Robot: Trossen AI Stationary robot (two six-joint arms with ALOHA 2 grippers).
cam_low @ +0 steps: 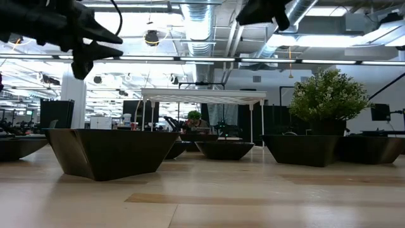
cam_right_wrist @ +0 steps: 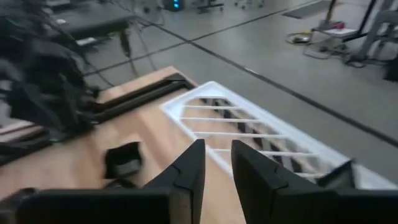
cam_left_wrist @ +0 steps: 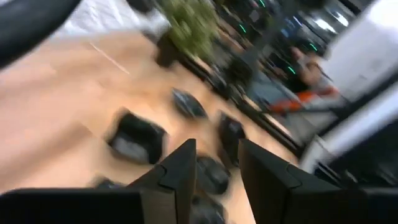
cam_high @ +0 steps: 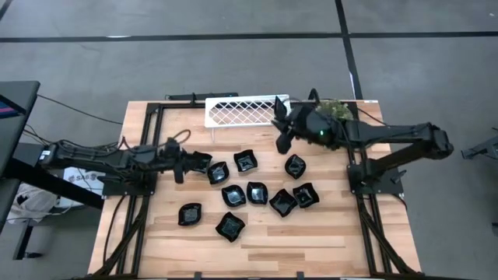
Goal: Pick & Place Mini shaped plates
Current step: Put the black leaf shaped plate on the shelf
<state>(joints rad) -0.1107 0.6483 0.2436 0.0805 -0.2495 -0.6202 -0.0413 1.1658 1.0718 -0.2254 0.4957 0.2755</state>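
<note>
Pincers first: the right pincer [cam_high: 282,124] hovers by the white lattice tray [cam_high: 237,110], fingers slightly parted on nothing; the left pincer [cam_high: 187,165], narrowly spread and empty, sits beside 1 plate. 10 mini shaped plates [cam_high: 257,192] lie scattered on the wooden counter [cam_high: 327,241] and one more is on the tray, so I judge placing barely begun. Beyond: green plant [cam_high: 334,110], grey floor, ceiling ducts.

Only one bit of lettering shows — dark characters on a white box by the left arm's base [cam_high: 78,176], seemingly starting "SA" — too small to read. Nothing else is legible.
</note>
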